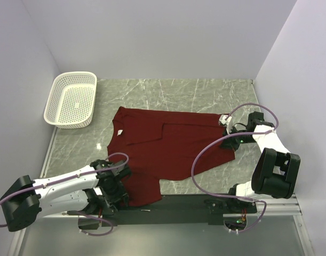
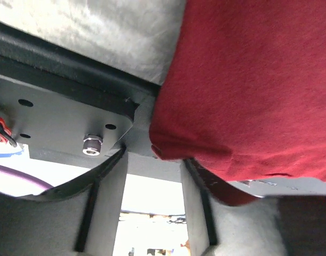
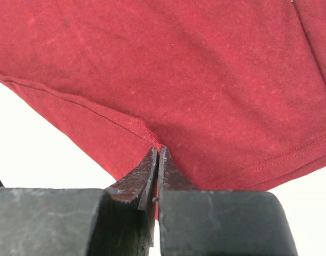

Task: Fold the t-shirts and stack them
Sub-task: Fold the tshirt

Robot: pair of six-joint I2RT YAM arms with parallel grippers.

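T-shirt (image 1: pixel 168 152): maroon, short-sleeved, partly folded over, lying flat mid-table (image 1: pixel 205 93); one corner reaches near edge, left side.

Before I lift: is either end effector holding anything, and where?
The right end effector pinches the t-shirt at its hemmed edge; left end effector open, gripping nothing.

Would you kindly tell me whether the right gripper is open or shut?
Shut: the right gripper pinches the t-shirt at its hem, jaws pressed together with no gap in the wrist view.
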